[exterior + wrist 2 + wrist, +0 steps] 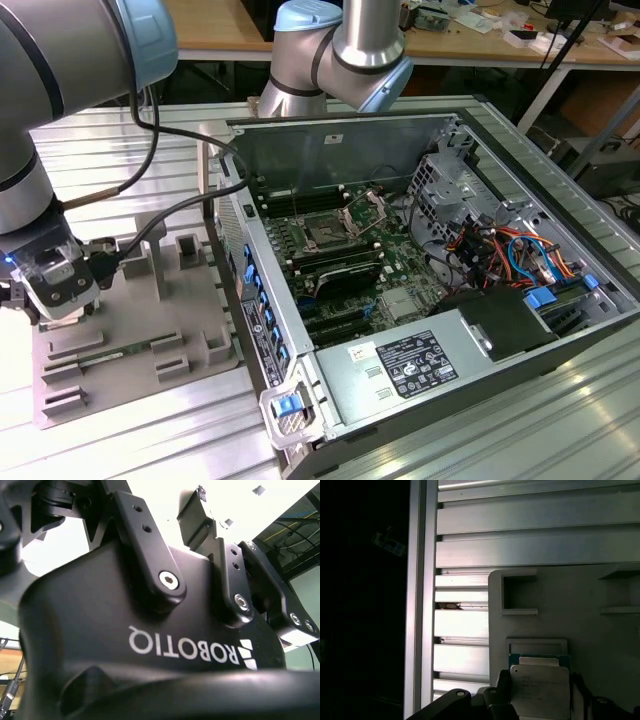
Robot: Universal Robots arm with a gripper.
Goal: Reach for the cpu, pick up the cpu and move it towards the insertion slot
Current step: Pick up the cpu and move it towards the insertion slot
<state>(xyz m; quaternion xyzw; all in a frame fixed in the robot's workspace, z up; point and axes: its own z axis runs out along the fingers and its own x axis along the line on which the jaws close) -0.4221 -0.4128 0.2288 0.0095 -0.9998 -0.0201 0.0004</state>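
The cpu (540, 686), a small square chip with a silvery top and a green edge, lies at the corner of the grey tray (600, 645) in the first wrist view. My gripper (540, 696) is shut on it, a dark finger (501, 692) tight against each of two opposite sides. Whether the chip is off the tray I cannot tell. In the exterior view the gripper (58, 305) sits low over the tray (150, 335) at the exterior view's left. The insertion slot (325, 232), a dark square socket with its metal bracket raised, lies on the green board inside the open computer case.
The case's upright metal side wall (240, 260) stands between the tray and the board. Raised grey blocks (190, 250) dot the tray. Black cables (160, 215) hang from my wrist. A power supply (420, 365) and wiring fill the case's near end. Everything rests on a slatted aluminium table (465, 625).
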